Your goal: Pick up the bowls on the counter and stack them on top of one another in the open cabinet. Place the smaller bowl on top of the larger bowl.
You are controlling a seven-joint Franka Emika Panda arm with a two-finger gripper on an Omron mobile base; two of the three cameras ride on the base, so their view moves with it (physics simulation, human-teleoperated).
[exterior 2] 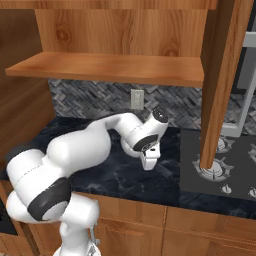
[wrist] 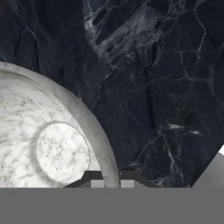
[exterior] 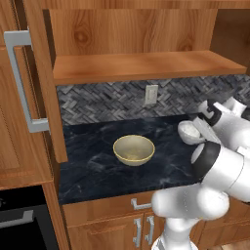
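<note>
One bowl on surface, tool holding small bowl up by its rim

I see only the larger bowl down on the dark marble surface (exterior: 93,161). Larger bowl (exterior: 134,149), yellowish-tan, sits upright near the middle of the surface, nothing touching it. Smaller bowl (exterior: 190,132), whitish-grey, is held up off the surface to its right, well apart from the tan one, partly covered by the arm's wrist in the left base view.

Tool (wrist: 112,183) is holding up the small bowl. In the hand view the smaller bowl (wrist: 48,144) takes up the left side, pale marbled inside with a round flat bottom, and its rim runs down right between the two dark fingertips (wrist: 92,180), one inside the bowl and one outside. Fingers are closed on either side of the rim, pinching it.

From the right base view the arm bends over the surface with the tool (exterior 2: 149,164) pointing down; the bowl is hidden behind it there.

Open cabinet (exterior: 146,66) above has a bare wooden shelf, door (exterior: 22,88) with its grey bar handle swung out to the left.
</note>
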